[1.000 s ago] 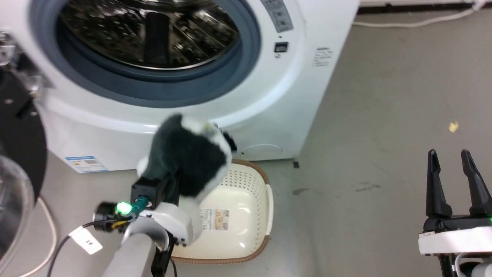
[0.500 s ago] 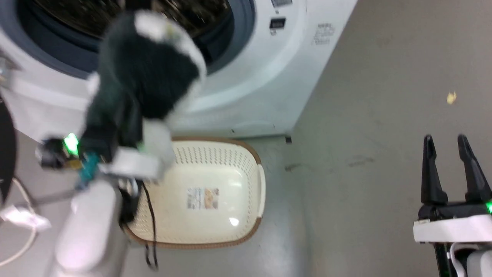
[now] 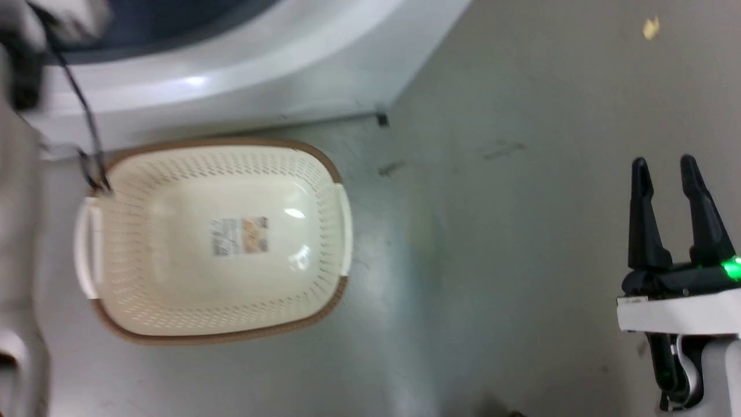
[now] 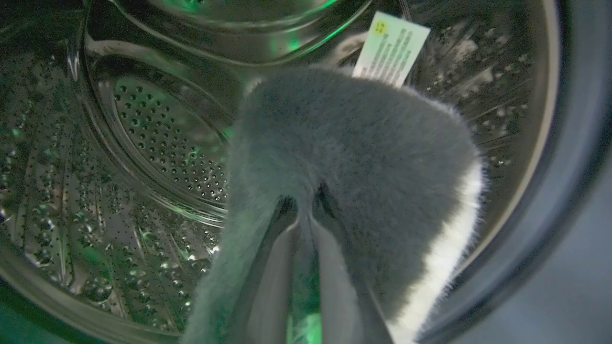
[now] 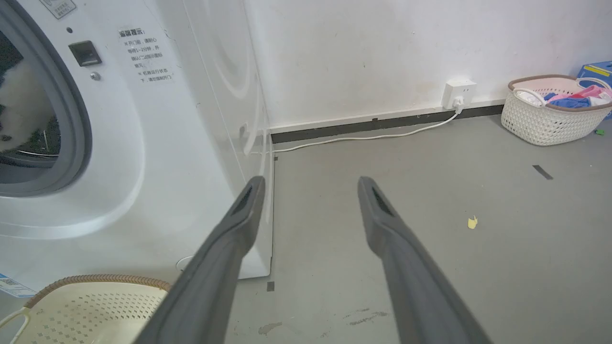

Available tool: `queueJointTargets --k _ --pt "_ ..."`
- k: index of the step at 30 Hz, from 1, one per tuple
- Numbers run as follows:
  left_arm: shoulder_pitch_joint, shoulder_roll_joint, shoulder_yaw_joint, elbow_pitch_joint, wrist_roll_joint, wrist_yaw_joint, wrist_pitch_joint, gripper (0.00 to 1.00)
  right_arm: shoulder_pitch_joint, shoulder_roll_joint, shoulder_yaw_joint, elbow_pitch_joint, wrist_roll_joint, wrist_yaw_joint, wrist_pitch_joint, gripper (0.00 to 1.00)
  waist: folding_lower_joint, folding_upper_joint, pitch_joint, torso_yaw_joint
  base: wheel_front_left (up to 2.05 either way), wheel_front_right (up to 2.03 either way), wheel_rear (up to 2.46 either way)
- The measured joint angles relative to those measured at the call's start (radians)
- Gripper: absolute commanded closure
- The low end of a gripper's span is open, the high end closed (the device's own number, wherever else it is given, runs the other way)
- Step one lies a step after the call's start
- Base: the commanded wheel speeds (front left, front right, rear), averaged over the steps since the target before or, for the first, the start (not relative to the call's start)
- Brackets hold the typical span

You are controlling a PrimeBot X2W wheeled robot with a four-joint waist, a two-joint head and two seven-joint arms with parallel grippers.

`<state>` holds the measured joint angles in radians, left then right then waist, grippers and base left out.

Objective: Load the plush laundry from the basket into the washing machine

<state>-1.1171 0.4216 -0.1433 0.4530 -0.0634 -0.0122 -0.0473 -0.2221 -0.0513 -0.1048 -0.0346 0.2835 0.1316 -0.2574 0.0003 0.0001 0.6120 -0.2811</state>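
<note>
Grey floor [image 3: 521, 231], basket [image 3: 145, 289] now empty. Since a second ago the plush laundry [image 4: 363, 157] is up inside the washing machine [image 3: 260, 75] drum [image 4: 143, 143], left gripper [image 4: 305, 200] clamped on it. Your right gripper [image 3: 663, 161] is spread, empty, right of the basket. You can likely release.

Tag on the plush laundry [image 4: 358, 157]: a white tag [image 4: 391, 49] with a yellow mark at its top and rows of fine dark print, too small to read.
Floor of the basket [image 3: 220, 141]: a paper label [image 3: 240, 236], part grey print and part orange picture, blurred past reading.
Front of the washing machine [image 5: 191, 143]: a printed notice [image 5: 143, 55] of short rows of Chinese characters, too small to make out.
Low on that front: a blue-edged sticker [image 5: 12, 285], cut by the picture's edge, unreadable.
</note>
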Motion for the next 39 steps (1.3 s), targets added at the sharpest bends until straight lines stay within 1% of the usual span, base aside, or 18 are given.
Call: queueJointTargets --k 1,4,8,13,14,15,16,20,23,27,31,32,34,39 --pt "-0.040 0.010 -0.001 0.026 0.008 -0.001 0.009 1.00 -0.006 0.000 0.003 0.001 0.006 0.000 0.000 0.00 0.0000 0.0000 0.016 -0.010 0.00 0.00 0.00" --pt "-0.142 0.015 -0.004 0.115 0.019 0.001 0.038 1.00 -0.018 0.000 0.012 0.002 0.019 0.000 0.000 0.00 0.0000 0.0000 0.061 -0.034 0.00 0.00 0.00" --pt "-0.248 0.030 -0.038 0.229 0.055 -0.004 0.055 1.00 -0.019 0.000 0.037 0.007 0.028 0.000 0.000 0.00 -0.0001 0.0000 0.111 -0.063 0.00 0.00 0.00" --pt "-0.319 0.018 -0.076 0.356 0.075 -0.026 0.064 1.00 -0.029 0.000 0.040 0.010 0.037 0.000 0.000 0.00 -0.0001 0.0000 0.152 -0.085 0.00 0.00 0.00" --pt "-0.322 0.015 -0.081 0.377 0.076 -0.026 0.064 0.98 -0.034 0.000 0.041 0.010 0.038 0.000 0.000 0.00 -0.0001 0.0000 0.155 -0.087 0.00 0.00 0.00" --pt "-0.323 0.013 -0.088 0.396 0.080 -0.026 0.062 0.02 -0.038 0.000 0.042 0.010 0.038 0.000 0.000 0.00 -0.0001 0.0000 0.157 -0.088 0.00 0.00 0.00" --pt "-0.324 0.011 -0.092 0.414 0.080 -0.026 0.053 0.00 -0.040 0.000 0.042 0.010 0.038 0.000 0.000 0.00 -0.0001 0.0000 0.158 -0.087 0.00 0.00 0.00" --pt "-0.329 0.004 -0.097 0.479 0.078 -0.026 0.011 0.00 -0.049 0.000 0.031 0.009 0.034 0.000 0.000 0.00 -0.0002 0.0000 0.146 -0.077 0.00 0.00 0.00" --pt "-0.326 -0.006 -0.096 0.517 0.065 -0.023 -0.041 0.00 -0.050 0.000 0.013 0.003 0.022 0.000 0.000 0.00 -0.0002 0.0000 0.122 -0.064 0.00 0.00 0.00" --pt "-0.263 -0.038 -0.096 0.561 0.037 -0.023 -0.129 0.00 -0.046 0.000 -0.026 -0.015 0.002 0.000 0.000 0.00 -0.0002 0.0000 0.062 -0.042 0.00 0.00 0.00" --pt "-0.164 -0.087 -0.080 0.579 -0.007 -0.024 -0.188 0.00 -0.024 0.000 -0.044 -0.026 -0.045 0.000 0.000 0.00 -0.0003 -0.0001 -0.017 -0.012 0.00 0.00 0.00" --pt "-0.107 -0.114 -0.066 0.568 -0.038 -0.026 -0.202 0.00 -0.009 0.000 -0.052 -0.030 -0.067 0.000 0.000 0.00 -0.0003 0.0000 -0.061 0.008 0.00 0.00 0.00" --pt "-0.040 -0.136 -0.052 0.534 -0.063 -0.031 -0.208 0.00 0.009 0.000 -0.053 -0.031 -0.090 0.000 0.000 0.00 -0.0004 0.0000 -0.106 0.029 0.00 0.00 0.00" --pt "0.203 -0.197 -0.025 0.337 -0.109 -0.036 -0.209 0.00 0.058 0.001 -0.058 -0.030 -0.137 0.000 0.000 0.00 -0.0006 0.0000 -0.224 0.087 0.00 0.00 0.00"
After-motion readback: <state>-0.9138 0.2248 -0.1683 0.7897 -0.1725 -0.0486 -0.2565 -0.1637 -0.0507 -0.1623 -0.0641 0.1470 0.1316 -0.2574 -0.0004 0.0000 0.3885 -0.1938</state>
